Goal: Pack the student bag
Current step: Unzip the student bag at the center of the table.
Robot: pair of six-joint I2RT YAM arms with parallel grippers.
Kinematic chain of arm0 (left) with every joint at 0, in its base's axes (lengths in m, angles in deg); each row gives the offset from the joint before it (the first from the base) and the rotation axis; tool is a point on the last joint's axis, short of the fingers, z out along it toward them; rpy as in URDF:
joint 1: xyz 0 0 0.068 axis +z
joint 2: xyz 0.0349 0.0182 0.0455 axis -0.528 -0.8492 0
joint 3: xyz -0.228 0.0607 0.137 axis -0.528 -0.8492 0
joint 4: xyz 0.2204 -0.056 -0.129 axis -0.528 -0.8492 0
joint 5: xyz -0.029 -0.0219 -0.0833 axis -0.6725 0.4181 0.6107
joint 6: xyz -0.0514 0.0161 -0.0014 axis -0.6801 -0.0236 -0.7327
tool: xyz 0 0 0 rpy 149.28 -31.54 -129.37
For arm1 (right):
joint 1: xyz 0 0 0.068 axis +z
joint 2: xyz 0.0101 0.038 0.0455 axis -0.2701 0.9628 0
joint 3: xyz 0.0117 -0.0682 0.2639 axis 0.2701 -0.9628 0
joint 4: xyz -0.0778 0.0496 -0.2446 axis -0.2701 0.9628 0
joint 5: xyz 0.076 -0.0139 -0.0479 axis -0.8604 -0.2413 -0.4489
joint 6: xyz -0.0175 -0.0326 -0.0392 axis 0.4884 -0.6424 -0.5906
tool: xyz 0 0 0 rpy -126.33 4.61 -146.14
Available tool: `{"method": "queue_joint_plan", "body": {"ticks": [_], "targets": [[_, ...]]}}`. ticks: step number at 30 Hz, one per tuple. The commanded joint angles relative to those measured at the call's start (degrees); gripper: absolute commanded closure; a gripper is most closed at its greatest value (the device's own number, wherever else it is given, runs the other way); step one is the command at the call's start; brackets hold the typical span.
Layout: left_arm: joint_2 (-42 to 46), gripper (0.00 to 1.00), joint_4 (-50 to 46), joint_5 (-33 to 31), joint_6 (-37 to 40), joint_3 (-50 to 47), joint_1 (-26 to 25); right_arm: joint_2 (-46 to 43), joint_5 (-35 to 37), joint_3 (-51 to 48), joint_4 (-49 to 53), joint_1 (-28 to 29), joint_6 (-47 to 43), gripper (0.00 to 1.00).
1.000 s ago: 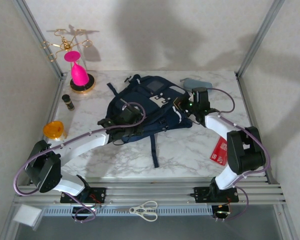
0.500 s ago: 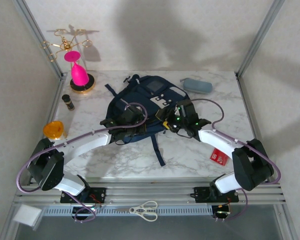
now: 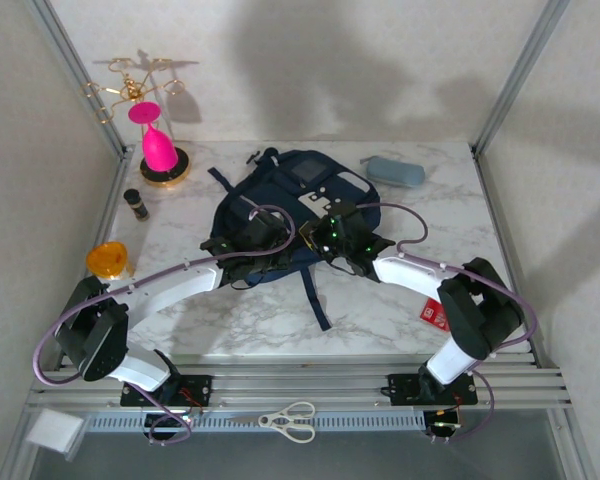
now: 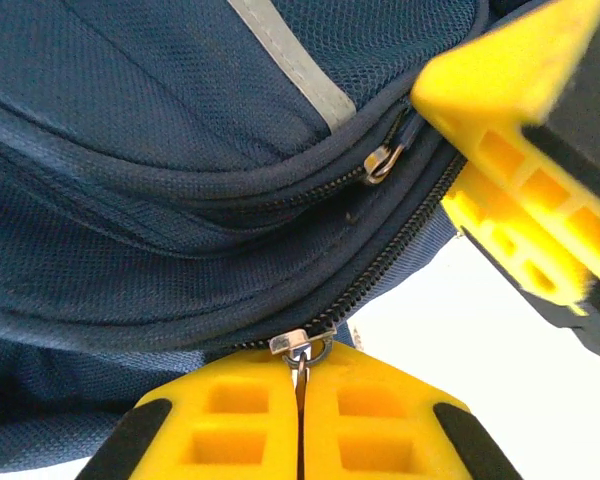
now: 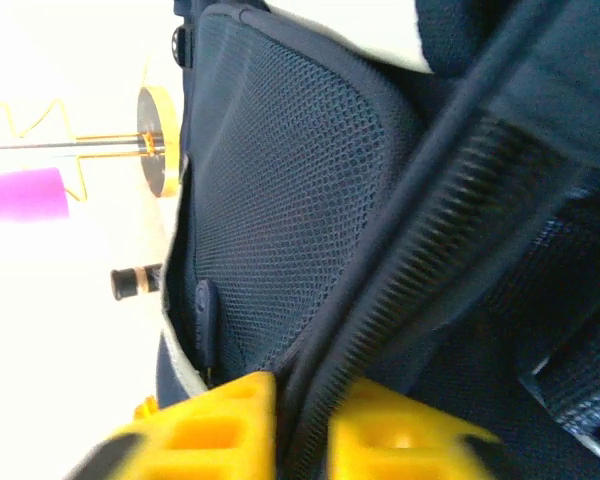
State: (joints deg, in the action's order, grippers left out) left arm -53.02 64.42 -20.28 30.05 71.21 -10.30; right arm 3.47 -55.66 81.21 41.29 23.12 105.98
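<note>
**Right arm swings in over the bag**

The right gripper (image 3: 332, 237) leaves the far right corner of the bag (image 3: 302, 185) and now sits over the bag's middle, near the left gripper (image 4: 300, 385). Its forearm stretches low across the bag's right side. In the wrist view its jaws are closed on a zipper band that runs up between them. The elbow drops toward the table and now hides part of the red packet (image 3: 436, 314), which was in full sight before. The grey pouch (image 3: 393, 171), earlier half hidden behind the gripper, is now uncovered. The end of the loose strap (image 3: 316, 300) lies slightly further right.
</note>
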Motion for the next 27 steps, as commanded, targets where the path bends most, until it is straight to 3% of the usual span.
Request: {"method": "queue_joint_plan", "body": {"ticks": [1,6,10,15,19,27], "targets": [[0.9,1.0,-0.8,-2.4,1.4,0.9,-0.7,-0.6,6.1,0.0,-0.3,-0.9,-1.6,1.0],[4.0,1.0,-3.9,-5.5,1.6,-1.2,-0.5,-3.7,1.1,-0.7,3.1,-6.2,-8.7,1.0],[6.8,1.0,-4.9,-5.8,2.0,-3.9,0.7,-5.0,-6.9,-0.8,6.0,-14.6,-16.6,1.0],[4.2,1.0,1.1,2.6,3.0,-3.8,2.5,0.9,-18.0,7.0,12.1,-22.9,-27.4,1.0],[-1.7,1.0,2.0,4.0,3.6,2.0,1.7,1.4,-18.3,7.9,12.6,-23.7,-26.9,1.0],[-2.6,1.0,6.9,6.8,3.5,1.6,0.4,-5.1,-14.2,3.2,11.4,-12.9,-17.7,0.54]]}}
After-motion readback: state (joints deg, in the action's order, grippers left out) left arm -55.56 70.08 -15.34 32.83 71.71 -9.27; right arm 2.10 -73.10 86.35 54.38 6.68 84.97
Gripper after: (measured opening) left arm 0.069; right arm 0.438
